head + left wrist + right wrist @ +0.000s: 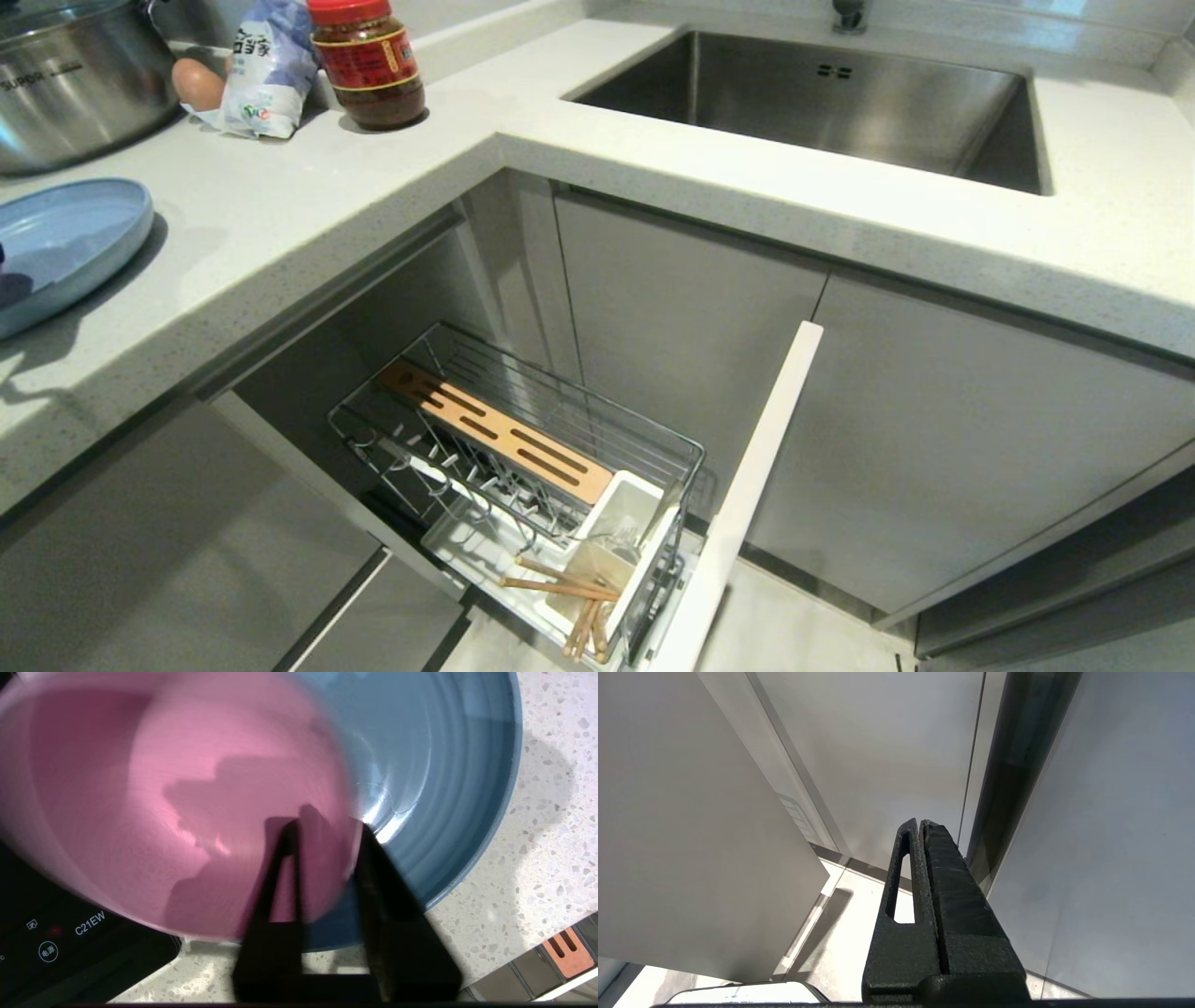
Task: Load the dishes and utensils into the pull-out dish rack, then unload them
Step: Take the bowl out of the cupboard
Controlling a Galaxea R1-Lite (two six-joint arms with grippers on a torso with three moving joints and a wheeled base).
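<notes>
The pink bowl (140,788) is just above the light blue plate (444,765) on the counter, and the bowl looks smeared. My left gripper (329,828) is open astride the bowl's near rim, one finger inside the bowl and the other outside over the plate. In the head view only the plate (65,243) shows, at the far left. Below the counter, the pull-out dish rack (523,467) stands pulled out, with the wooden chopsticks (569,597) leaning in its white utensil cup (616,551). My right gripper (920,822) is shut on nothing, parked low beside cabinet doors.
A steel pot (75,75), an egg (198,82), a bag (266,65) and a red-lidded jar (369,61) stand at the counter's back. The sink (822,103) is to the right. A black cooktop (70,942) borders the plate. The rack's white front panel (747,495) juts out.
</notes>
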